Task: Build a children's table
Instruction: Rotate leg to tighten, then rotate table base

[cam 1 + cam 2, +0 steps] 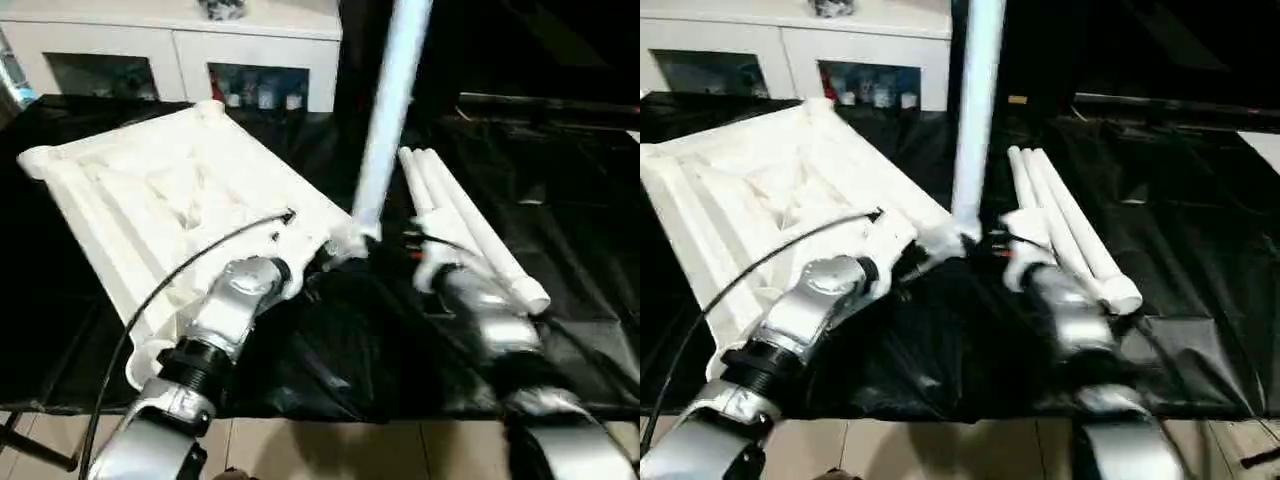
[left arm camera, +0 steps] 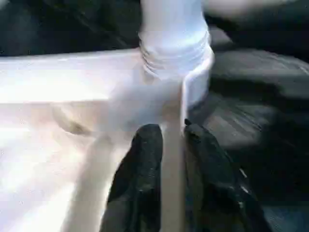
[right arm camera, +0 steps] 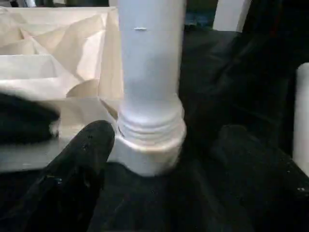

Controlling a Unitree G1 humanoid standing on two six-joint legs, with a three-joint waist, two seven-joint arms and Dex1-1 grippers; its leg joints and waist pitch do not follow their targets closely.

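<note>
The tabletop lies ribs-up at left of frame, one leg upright in its near corner socket. Three legs lie right of centre. The left gripper pinches a tabletop rib between narrowly parted fingers; the right gripper stands wide open around the socket, holding nothing.

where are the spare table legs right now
In the left eye view, three long white tapered tube legs lie side by side on the black-draped work table, right of the upright leg and beside the right arm.

White leg seen upright, threaded end seated in tabletop corner socket. Ribbed underside turned up. Right gripper fingers spread wide either side of socket, apart from leg. Black drape laid beneath.
</note>
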